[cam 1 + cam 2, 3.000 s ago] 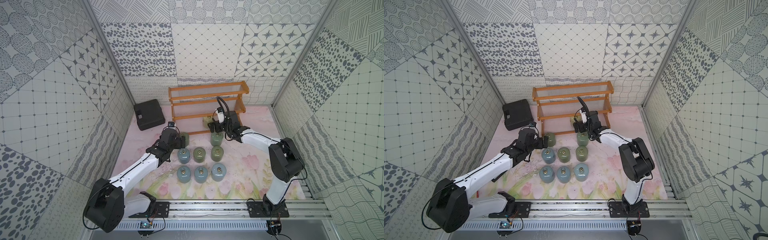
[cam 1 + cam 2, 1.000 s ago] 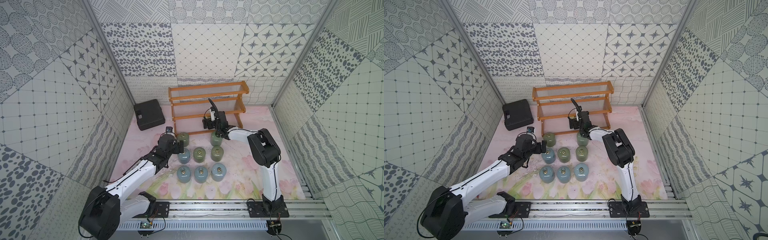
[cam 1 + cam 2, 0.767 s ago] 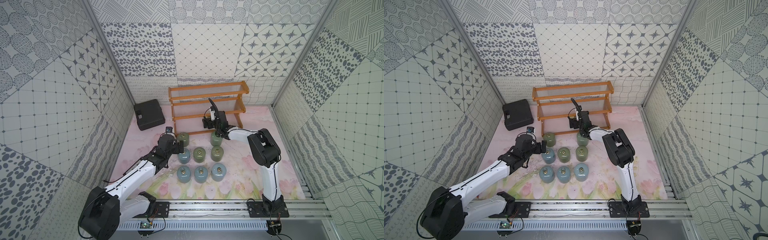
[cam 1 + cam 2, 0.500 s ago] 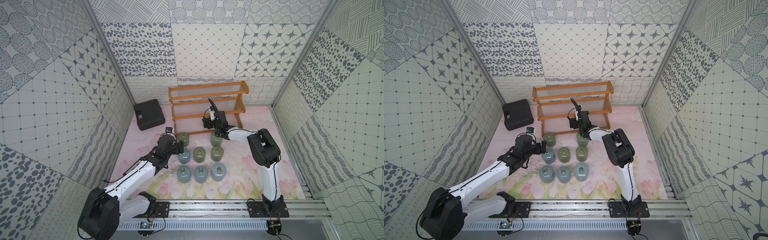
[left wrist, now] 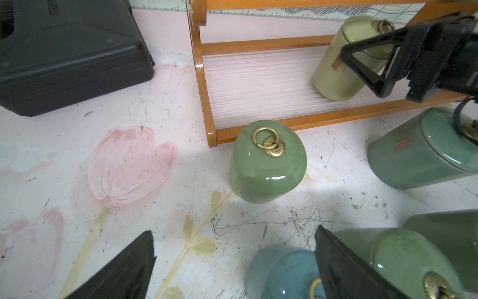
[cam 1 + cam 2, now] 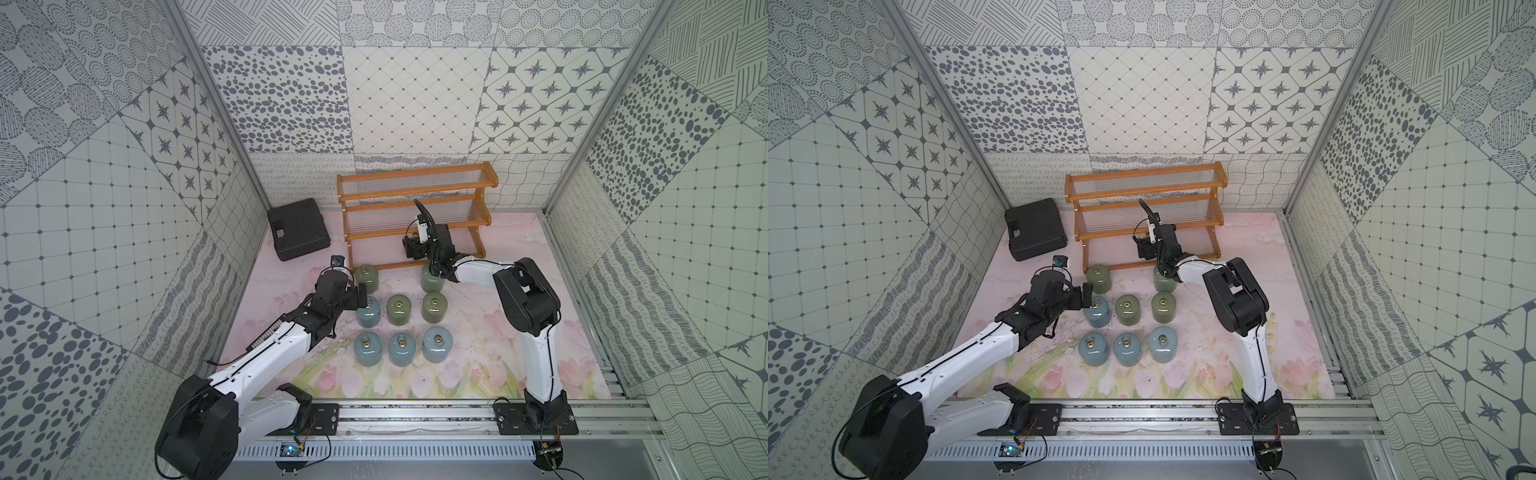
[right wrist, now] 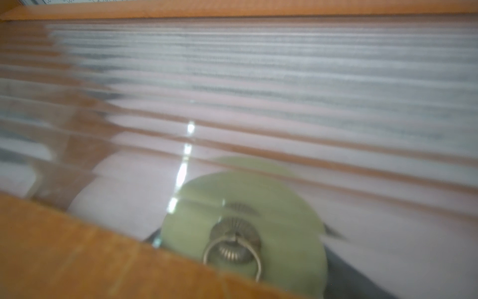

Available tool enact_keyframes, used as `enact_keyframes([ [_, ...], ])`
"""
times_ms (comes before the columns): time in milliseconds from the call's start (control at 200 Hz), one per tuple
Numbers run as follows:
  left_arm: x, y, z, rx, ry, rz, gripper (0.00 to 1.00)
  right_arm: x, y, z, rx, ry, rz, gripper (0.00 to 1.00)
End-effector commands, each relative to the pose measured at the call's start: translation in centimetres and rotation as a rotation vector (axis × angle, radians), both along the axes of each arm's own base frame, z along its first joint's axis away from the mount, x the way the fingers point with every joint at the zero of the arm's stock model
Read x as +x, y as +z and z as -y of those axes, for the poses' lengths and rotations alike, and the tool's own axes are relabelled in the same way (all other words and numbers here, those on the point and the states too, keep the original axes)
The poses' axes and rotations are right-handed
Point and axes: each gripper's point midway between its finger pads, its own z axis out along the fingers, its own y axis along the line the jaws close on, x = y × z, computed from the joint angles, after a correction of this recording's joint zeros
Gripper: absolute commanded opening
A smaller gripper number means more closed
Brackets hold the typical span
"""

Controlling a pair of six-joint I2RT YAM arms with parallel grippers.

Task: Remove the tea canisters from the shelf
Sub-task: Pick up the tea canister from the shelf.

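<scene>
The shelf (image 6: 415, 193) (image 6: 1142, 187) stands at the back of the mat. On its lowest tier sits one pale yellow-green tea canister (image 5: 338, 64) (image 7: 245, 204). My right gripper (image 6: 417, 248) (image 6: 1146, 248) (image 7: 245, 261) is shut on it, a black finger (image 5: 362, 73) pressed against its side. Several blue-grey and olive tea canisters stand on the mat in front, among them an olive one (image 6: 366, 277) (image 5: 266, 160) by the shelf's left foot. My left gripper (image 6: 360, 296) (image 6: 1084, 296) (image 5: 234, 233) hangs open and empty beside a blue-grey canister (image 6: 368, 313) (image 5: 282, 271).
A flat black case (image 6: 298, 235) (image 6: 1036, 228) (image 5: 64, 51) lies left of the shelf against the wall. A green canister (image 6: 432, 280) stands right under my right forearm. Patterned walls close in on three sides, and the arm rail (image 6: 415, 415) runs along the front.
Within the last second the right jaws closed around the pale canister on the lowest tier. Neither arm has shifted noticeably in that time.
</scene>
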Motion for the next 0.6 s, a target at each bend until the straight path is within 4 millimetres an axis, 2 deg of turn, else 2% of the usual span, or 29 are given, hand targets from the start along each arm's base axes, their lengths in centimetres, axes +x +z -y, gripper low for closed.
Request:
enact_keyframes([
  [0,0.0,0.2,0.2,-0.019,-0.002,0.002,1.00,-0.8,2.3,-1.3,0.034,0.054,0.046,0.77],
  [595,0.0,0.2,0.3,-0.030,-0.003,-0.005,1.00,-2.6,4.4,-1.8,0.038,0.123,0.059,0.76],
])
